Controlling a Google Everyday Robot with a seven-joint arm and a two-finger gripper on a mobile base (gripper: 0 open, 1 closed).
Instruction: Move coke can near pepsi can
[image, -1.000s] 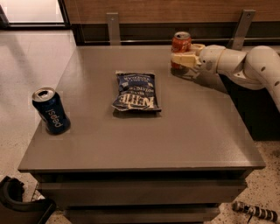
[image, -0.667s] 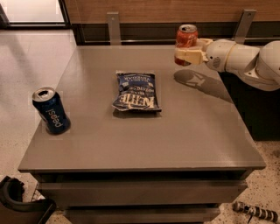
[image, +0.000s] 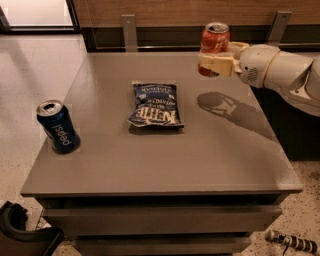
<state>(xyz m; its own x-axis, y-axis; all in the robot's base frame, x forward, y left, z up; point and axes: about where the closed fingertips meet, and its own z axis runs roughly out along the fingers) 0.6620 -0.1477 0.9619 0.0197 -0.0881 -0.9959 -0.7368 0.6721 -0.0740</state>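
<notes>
Camera view looks down on a grey table from its near edge. Taking the table's middle as the dial's centre, the tool hangs at about 1 o'clock, over the far right part of the top, clenched on the coke can. The can stands upright in the grasp, its silver top up and its base clear of the table, with the pale fingers wrapped across its lower half. The white arm reaches in from 3 o'clock. Their shadow falls on the table just below them. The pepsi can stands upright at about 9 o'clock, close to the left edge, well apart from the coke can. Between the two, near the centre and slightly toward 12 o'clock, a dark blue Kettle chip bag lies flat.
</notes>
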